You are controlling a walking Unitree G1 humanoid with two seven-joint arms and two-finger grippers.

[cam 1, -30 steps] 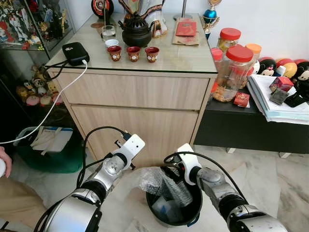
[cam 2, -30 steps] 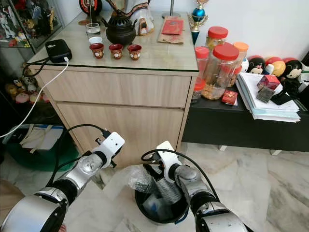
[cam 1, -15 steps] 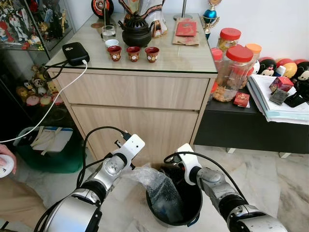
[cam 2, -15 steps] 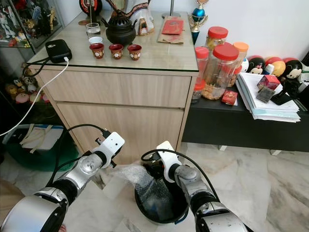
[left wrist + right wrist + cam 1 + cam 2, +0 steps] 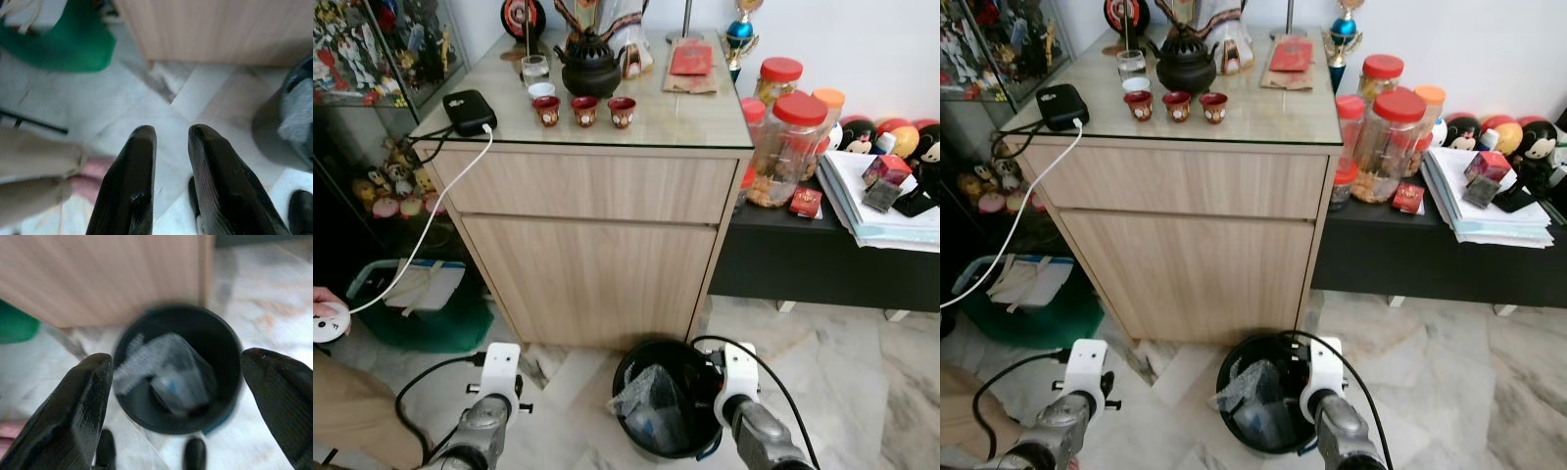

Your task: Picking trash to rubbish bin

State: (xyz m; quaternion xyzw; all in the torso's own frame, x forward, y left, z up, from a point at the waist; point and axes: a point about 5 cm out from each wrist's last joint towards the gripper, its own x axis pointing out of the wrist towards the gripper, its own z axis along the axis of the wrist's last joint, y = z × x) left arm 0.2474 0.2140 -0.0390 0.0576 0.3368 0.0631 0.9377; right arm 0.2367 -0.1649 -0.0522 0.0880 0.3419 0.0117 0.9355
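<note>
The black rubbish bin (image 5: 697,364) stands on the marble floor in front of the wooden cabinet (image 5: 597,245). A crumpled piece of clear bubble wrap (image 5: 644,395) lies inside it, over other trash. My right gripper (image 5: 176,357) hovers above the bin (image 5: 222,340) with its fingers spread wide and nothing between them; the bubble wrap (image 5: 164,355) lies below. My left gripper (image 5: 171,139) hangs over bare floor to the left of the bin (image 5: 299,147), its fingers (image 5: 139,147) close together and holding nothing.
A green basket (image 5: 411,313) with white items sits left of the cabinet. A person's hand (image 5: 325,315) and beige trouser leg (image 5: 34,166) are at the left. A low black table (image 5: 822,264) with jars and papers stands to the right. A white cable (image 5: 431,220) hangs off the cabinet.
The bubble wrap, held over the bin's rim a second ago, now lies inside the bin. Both arms have drawn back toward me, low in the view.
</note>
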